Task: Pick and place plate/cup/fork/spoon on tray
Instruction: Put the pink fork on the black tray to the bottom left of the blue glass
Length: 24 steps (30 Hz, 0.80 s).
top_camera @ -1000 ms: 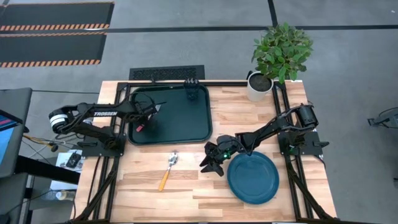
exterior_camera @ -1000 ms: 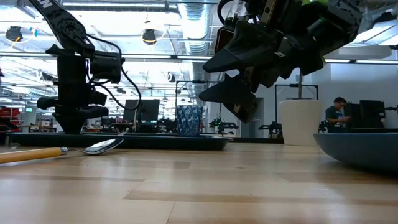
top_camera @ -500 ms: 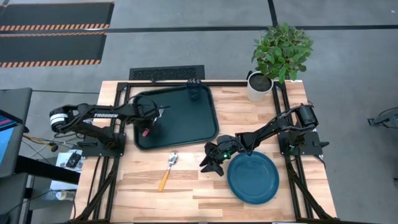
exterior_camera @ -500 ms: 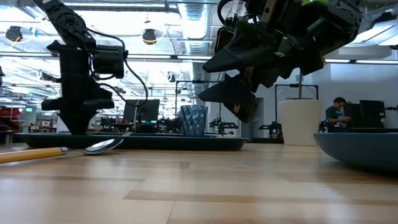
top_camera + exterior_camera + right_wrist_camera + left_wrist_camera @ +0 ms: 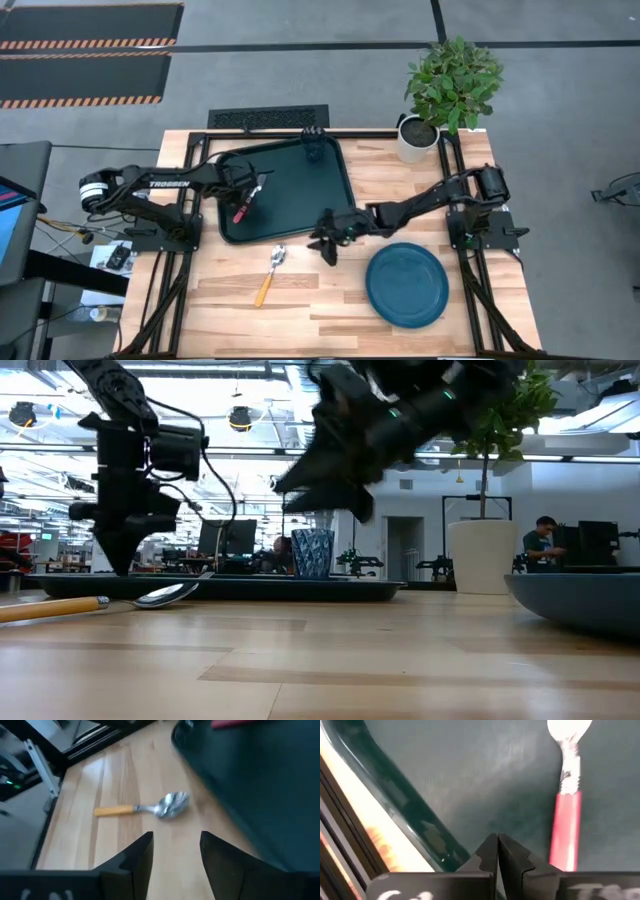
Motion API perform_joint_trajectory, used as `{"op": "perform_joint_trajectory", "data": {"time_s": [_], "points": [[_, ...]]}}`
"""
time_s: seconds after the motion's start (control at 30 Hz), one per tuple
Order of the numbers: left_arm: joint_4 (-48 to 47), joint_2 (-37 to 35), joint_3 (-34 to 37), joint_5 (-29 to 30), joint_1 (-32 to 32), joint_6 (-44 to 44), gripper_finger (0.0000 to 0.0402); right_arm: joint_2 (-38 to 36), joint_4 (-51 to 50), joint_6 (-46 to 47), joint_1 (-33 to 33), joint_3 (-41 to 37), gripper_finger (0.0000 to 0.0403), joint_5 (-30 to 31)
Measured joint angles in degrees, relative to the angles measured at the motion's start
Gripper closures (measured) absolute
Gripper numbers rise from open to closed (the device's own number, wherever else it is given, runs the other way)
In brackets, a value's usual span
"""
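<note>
The dark green tray (image 5: 295, 195) lies at the table's far left, slightly turned. The cup (image 5: 311, 149) stands in its far right corner. The red-handled fork (image 5: 243, 207) lies flat on the tray's floor near its left rim. My left gripper (image 5: 252, 186) is shut and empty, pointing down just beside the fork's handle (image 5: 566, 820). The orange-handled spoon (image 5: 270, 272) lies on the table in front of the tray. My right gripper (image 5: 325, 242) is open and empty, above the table by the tray's near right corner, with the spoon (image 5: 145, 810) ahead of it. The teal plate (image 5: 406, 285) rests on the table at the near right. My left gripper's shut fingertips (image 5: 497, 847) stand over the tray's floor (image 5: 470, 785) beside the fork. I cannot tell whether they touch the tray.
A white pot with a green plant (image 5: 420, 138) stands at the table's far right corner. Bare wood lies between the spoon and the plate and along the near edge. A person shows far off in the room in the low view (image 5: 543, 540).
The tray has slid toward the table's right edge and turned a little, carrying the cup and the fork. My left gripper has gone the same way. My right gripper has moved away from the plate, toward the tray's near right corner, staying open.
</note>
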<state>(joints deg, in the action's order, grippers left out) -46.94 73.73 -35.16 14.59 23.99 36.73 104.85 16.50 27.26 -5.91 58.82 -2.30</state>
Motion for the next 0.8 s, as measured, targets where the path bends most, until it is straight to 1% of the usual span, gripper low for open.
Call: {"op": "perform_joint_trajectory", "data": {"time_s": [0.1, 0.17, 0.3, 0.43, 0.57, 0.63, 0.73, 0.8], "points": [[1.16, 0.00, 2.01, -0.01, 0.93, -0.21, 0.0401, 0.41, -5.50, -4.50, 0.97, 5.20, 0.0235, 0.00], [2.14, 0.00, 3.11, -0.29, 1.70, -0.28, 0.0401, 0.45, -6.13, -5.81, 1.56, 6.95, 0.0245, 0.03], [4.62, -0.14, 5.27, -0.82, 3.66, -1.63, 0.0401, 0.45, -6.41, -6.22, 2.61, 7.58, 0.0266, 1.47], [5.17, -0.16, 5.99, 1.38, 6.76, -3.29, 0.0401, 0.82, -6.11, -6.35, 3.36, 7.57, 0.0286, 4.24], [7.50, 0.00, 6.08, 1.53, 10.27, -4.52, 0.0401, 2.79, -6.63, -6.42, 4.36, 8.43, 0.0303, 4.61], [9.60, 0.25, 6.10, 3.60, 11.77, -4.79, 0.0401, 4.70, -4.79, -6.87, 4.66, 10.26, 0.0308, 4.54], [11.36, 0.32, 6.21, 7.32, 13.77, -4.82, 0.0401, 7.50, -6.19, -6.97, 5.33, 11.96, 0.0313, 3.72], [12.29, 0.02, 6.10, 7.85, 14.91, -5.17, 0.0401, 9.73, -5.95, -6.99, 5.37, 13.06, 0.0316, 3.65]]}}
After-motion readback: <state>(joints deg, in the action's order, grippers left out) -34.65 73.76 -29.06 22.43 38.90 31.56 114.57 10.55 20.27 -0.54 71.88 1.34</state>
